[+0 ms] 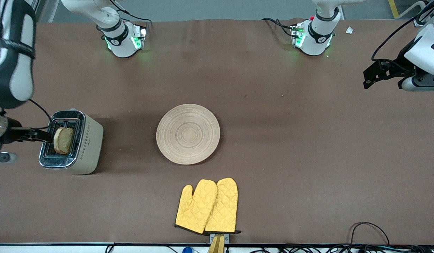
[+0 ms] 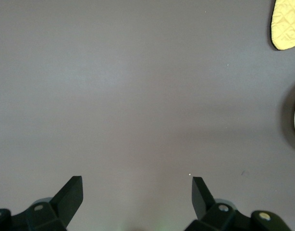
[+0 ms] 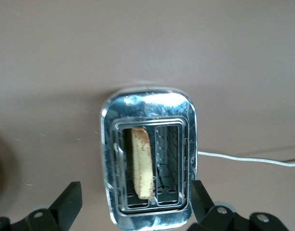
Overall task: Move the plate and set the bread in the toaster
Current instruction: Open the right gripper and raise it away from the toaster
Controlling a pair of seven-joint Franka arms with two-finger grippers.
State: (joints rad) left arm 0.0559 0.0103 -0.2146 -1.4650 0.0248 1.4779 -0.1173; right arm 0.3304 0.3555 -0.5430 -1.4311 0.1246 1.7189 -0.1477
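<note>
The cream toaster (image 1: 87,140) stands at the right arm's end of the table. The brown bread (image 1: 64,140) stands upright in one of its slots, its top edge poking out. My right gripper (image 1: 34,136) hangs open above the toaster; in the right wrist view its gripper (image 3: 137,190) has a finger on either side of the chrome top (image 3: 147,103), apart from the bread (image 3: 141,161). The round wooden plate (image 1: 188,134) lies bare at mid table. My left gripper (image 1: 383,79) waits open over bare table at the left arm's end, seen also as gripper (image 2: 138,185) with nothing between its fingers.
A pair of yellow oven mitts (image 1: 207,206) lies nearer the front camera than the plate, by the table's front edge. The toaster's white cord (image 3: 248,159) trails off across the brown cloth. Cables hang along the front edge (image 1: 368,228).
</note>
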